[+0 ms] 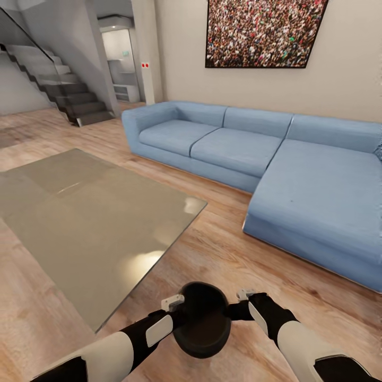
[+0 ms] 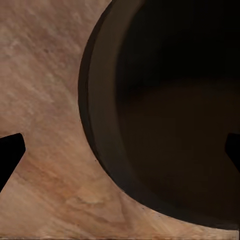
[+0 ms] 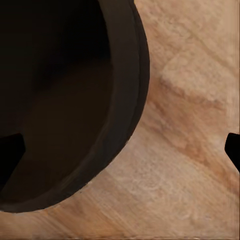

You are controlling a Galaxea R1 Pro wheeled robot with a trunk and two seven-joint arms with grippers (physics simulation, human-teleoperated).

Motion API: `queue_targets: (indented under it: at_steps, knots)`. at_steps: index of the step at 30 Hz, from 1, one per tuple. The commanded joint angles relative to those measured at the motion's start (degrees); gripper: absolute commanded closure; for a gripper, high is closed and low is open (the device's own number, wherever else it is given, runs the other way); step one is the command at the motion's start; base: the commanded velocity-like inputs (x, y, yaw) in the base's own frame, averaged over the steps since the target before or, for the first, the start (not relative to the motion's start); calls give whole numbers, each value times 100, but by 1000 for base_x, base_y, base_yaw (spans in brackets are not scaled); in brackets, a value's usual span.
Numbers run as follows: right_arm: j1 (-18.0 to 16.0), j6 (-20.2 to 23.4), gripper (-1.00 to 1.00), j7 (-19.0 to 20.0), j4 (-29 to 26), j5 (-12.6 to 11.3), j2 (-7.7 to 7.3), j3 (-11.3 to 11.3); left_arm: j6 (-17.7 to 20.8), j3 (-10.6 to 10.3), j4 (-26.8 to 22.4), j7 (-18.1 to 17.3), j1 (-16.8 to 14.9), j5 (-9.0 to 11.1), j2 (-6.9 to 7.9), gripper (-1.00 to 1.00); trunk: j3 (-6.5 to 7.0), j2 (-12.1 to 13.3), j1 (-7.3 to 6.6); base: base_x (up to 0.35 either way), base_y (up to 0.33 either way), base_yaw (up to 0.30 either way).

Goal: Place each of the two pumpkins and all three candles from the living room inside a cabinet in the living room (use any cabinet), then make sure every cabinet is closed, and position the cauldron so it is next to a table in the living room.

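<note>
The cauldron [image 1: 201,318] sits low and near in the head view, between the left hand [image 1: 178,313] and the right hand [image 1: 233,310], one at each side of its rim. In each wrist view one dark fingertip lies over the black mouth and the other over the wooden floor [image 1: 228,254], so each hand straddles the rim wall; both look wide open around it, though actual contact at the fingertips is hard to confirm. Whether the pot rests on the floor or is held just above it, I cannot tell.

The relation that matters is the desk [image 1: 90,223]: its glass top spreads to the left and far side, and its near right corner ends just left of the cauldron. By my judgement the pot already lies close beside that corner, the left arm being the nearer one to it. The pot is round, with no long axis to align.

The desk's legs are not discernible. The blue sofa [image 1: 276,159] stands well apart to the far right.
</note>
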Motion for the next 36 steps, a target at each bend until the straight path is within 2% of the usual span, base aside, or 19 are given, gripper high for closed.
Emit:
queue_targets:
  at_steps: [1, 15, 36]
  knots:
    - [0, 0, -100, 0, 0, 0, 0, 0, 0, 0, -1, 0, 0, 1, 0, -100, 18, 42, -23, -333, 0, 0]
    - [0, 0, -100, 0, 0, 0, 0, 0, 0, 0, 1, -1, 0, 1, 0, -100, 270, 603, -330, -327, 0, 0]
    - [0, -9, -100, 0, 0, -22, -8, -9, -4, 0, 6, -1, 0, 1, 0, -100, 647, 1445, -791, -33, 0, 0]
